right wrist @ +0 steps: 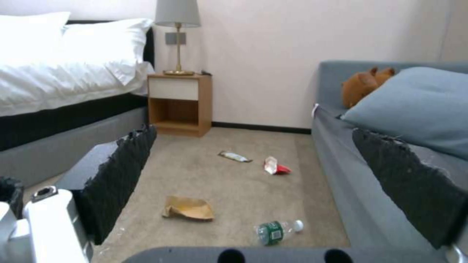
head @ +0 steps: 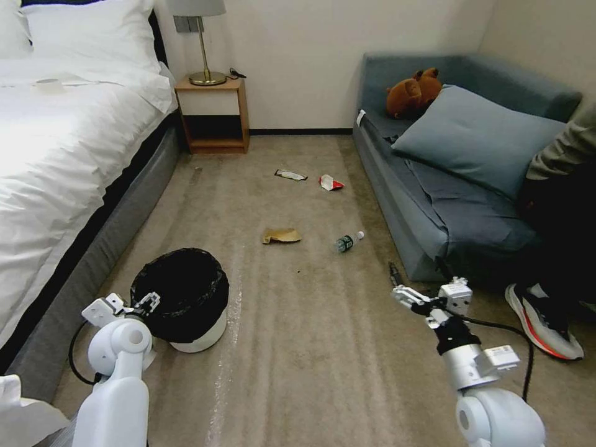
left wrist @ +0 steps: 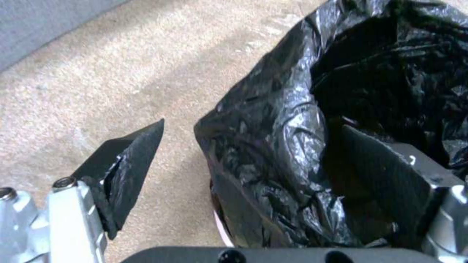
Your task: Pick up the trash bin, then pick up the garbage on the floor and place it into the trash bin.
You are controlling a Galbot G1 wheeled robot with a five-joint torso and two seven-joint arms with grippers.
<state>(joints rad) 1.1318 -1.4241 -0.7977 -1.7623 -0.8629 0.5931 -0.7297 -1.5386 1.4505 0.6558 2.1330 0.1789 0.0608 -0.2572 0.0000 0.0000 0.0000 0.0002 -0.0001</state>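
Observation:
The trash bin point(head: 186, 304), white with a black bag over its rim, stands on the carpet beside the bed. My left gripper point(head: 131, 303) is open at its near-left rim. In the left wrist view one finger point(left wrist: 129, 160) is outside the bag point(left wrist: 273, 146) and the other finger point(left wrist: 385, 175) is inside the bin. The garbage lies farther ahead: a clear bottle point(head: 349, 241), crumpled brown paper point(head: 280, 235), a red-white wrapper point(head: 330, 182) and a flat wrapper point(head: 290, 175). My right gripper point(head: 406, 295) hangs open above the floor near the sofa, holding nothing, with the bottle point(right wrist: 278, 231) ahead of it.
A white bed point(head: 62, 155) runs along the left. A wooden nightstand point(head: 214, 115) with a lamp stands against the far wall. A blue-grey sofa point(head: 434, 198) with a cushion and a plush toy lines the right. Open carpet lies between them.

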